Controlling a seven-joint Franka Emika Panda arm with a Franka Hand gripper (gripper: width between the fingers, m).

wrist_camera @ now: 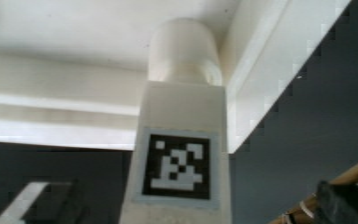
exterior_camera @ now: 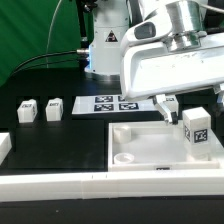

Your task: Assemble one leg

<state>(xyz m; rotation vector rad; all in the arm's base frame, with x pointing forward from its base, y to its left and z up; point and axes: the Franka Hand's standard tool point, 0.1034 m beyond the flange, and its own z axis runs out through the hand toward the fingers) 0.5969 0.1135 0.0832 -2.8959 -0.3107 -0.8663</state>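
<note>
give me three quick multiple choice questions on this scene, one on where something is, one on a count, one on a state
1. Where is the leg nearest the arm in the exterior view?
A. at the picture's left edge
B. on top of the arm
C. at the right end of the tray

2. How many small blocks lie on the table just to the exterior view's left of the marker board?
A. none
B. two
C. five

3. How does that leg stand?
A. upright
B. lying flat
C. snapped in two

Answers:
1 C: it shows against the tray's right end.
2 B: two blocks sit side by side there.
3 A: its long side runs up and down and its tag faces the camera.
</note>
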